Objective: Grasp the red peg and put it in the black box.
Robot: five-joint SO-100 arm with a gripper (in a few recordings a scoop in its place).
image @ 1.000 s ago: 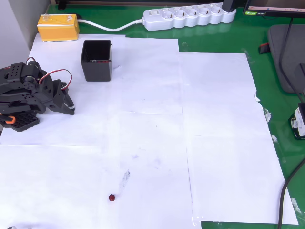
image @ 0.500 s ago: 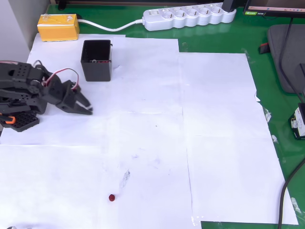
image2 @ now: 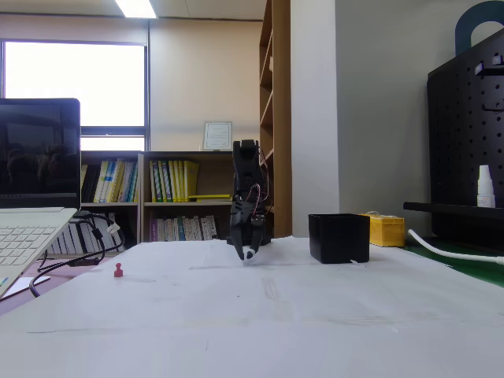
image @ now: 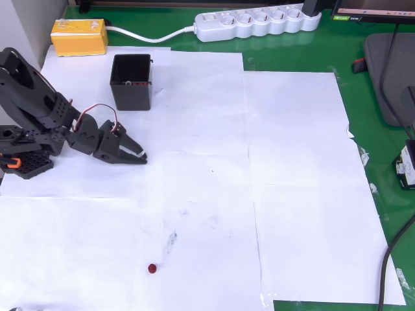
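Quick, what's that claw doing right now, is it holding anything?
Gripper: empty, fingers close together; open or shut cannot be told. Red peg lies apart on the paper.

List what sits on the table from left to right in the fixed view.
Laptop → red peg → gripper → black box → yellow block
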